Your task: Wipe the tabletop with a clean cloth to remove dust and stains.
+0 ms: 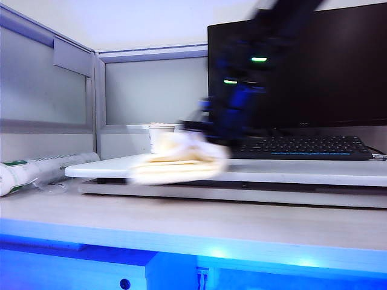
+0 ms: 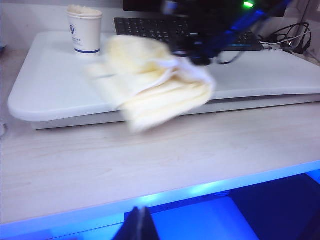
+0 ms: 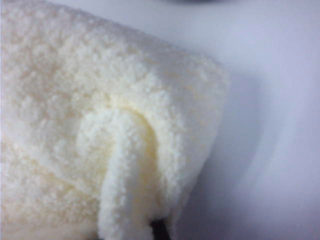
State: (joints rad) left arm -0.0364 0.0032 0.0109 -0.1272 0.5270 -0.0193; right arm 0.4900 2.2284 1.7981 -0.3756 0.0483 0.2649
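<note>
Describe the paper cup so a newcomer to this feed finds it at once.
Start at the black monitor and the keyboard on the white tabletop. Left of the keyboard, at the board's back, stands the paper cup, upright, behind the cream cloth that the right gripper holds. It is the only white cup with a blue band.

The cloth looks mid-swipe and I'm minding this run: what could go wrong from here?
1. The paper cup stands on the tabletop close behind the cloth; a wide sweep might tip it.
2. The cloth overhangs the tabletop's front edge, so it may snag.
3. The right pincer shows only a sliver under the folds, so its shut grip might slip. The left pincer is parked, shut.
</note>
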